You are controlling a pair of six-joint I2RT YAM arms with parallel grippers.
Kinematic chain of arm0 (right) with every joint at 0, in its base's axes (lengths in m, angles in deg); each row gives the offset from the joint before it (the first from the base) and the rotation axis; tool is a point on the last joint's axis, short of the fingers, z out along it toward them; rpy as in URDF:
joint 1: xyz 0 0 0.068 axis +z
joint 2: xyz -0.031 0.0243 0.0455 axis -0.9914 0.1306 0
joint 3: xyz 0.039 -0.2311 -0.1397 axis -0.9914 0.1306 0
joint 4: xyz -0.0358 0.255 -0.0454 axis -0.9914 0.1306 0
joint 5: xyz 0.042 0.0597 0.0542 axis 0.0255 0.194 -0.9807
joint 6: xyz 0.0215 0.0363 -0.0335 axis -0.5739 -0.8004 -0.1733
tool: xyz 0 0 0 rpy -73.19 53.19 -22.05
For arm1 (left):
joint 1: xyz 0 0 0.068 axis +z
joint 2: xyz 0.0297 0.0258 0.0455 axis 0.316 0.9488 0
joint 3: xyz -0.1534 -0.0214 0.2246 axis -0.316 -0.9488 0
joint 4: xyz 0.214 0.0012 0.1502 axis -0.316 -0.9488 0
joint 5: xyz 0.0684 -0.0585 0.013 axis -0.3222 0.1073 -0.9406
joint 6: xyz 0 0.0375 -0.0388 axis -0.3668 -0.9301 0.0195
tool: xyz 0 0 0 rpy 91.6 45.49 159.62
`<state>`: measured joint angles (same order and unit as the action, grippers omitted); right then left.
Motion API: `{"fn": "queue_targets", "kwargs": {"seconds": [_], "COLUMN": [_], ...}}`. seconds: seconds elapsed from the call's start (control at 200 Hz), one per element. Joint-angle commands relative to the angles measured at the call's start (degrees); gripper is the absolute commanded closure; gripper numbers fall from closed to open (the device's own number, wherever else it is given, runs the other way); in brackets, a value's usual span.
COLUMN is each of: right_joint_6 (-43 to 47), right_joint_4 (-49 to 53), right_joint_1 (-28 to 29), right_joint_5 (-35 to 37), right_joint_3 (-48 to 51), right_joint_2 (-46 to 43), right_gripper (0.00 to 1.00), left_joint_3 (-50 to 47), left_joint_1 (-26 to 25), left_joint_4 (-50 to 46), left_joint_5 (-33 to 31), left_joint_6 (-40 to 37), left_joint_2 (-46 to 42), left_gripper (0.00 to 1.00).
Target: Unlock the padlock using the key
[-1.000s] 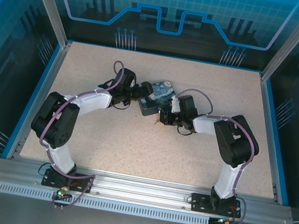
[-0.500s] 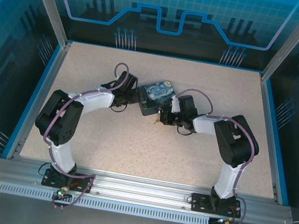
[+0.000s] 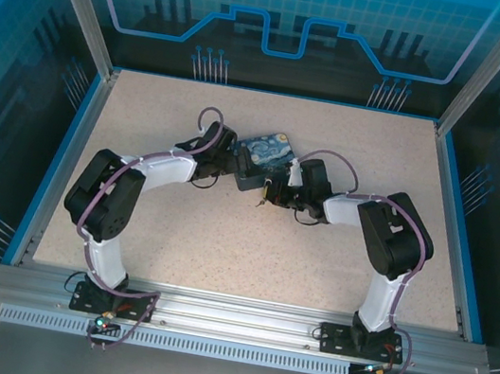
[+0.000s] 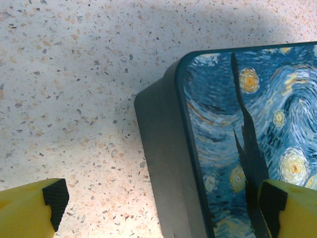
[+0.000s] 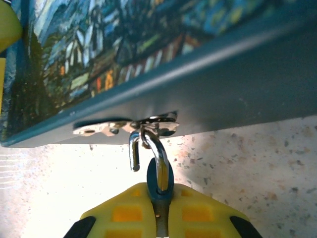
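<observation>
Right tool [image 5: 158,199] pinches one padlock.

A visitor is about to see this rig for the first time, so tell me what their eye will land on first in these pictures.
The box, its top a swirling blue-and-yellow night sky, sits at the centre of the speckled table. The right claw is shut on the padlock, at the metal fitting on the block's dark side. The left claw stands wide open astride the block's edge.
</observation>
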<state>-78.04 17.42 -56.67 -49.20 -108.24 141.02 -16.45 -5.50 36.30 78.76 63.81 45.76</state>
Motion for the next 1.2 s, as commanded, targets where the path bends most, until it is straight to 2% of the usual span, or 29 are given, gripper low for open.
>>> {"fn": "queue_targets", "kwargs": {"seconds": [0.0,0.225,0.54,0.91,1.196], "right_joint_6": [-9.2,-17.9,-24.4,-34.3,-36.2], "right_joint_4": [2.8,-3.3,-11.9,-24.8,-25.9], "right_joint_1": [-0.8,-1.3,-1.6,-1.9,-3.3], "right_joint_5": [-1.6,-3.0,-3.9,-0.9,-0.4], "right_joint_3": [1.4,4.1,6.4,7.8,5.6], "right_joint_2": [2.3,3.4,3.7,5.6,6.9], "right_gripper": [1.00,1.00,1.00,1.00,1.00], "left_joint_3": [-2.5,-3.0,-3.4,-4.2,-3.2], "left_joint_1": [-1.1,-1.2,-1.2,-1.2,-1.2], "left_joint_4": [-3.4,-3.4,-3.1,-2.4,-3.1], "left_joint_5": [0.5,1.1,2.2,3.4,4.9], "left_joint_6": [1.0,2.1,2.4,2.9,2.3], "left_joint_2": [2.2,2.9,3.6,4.3,5.8], "left_gripper": [0.01,0.01,0.01,0.03,0.06]}}
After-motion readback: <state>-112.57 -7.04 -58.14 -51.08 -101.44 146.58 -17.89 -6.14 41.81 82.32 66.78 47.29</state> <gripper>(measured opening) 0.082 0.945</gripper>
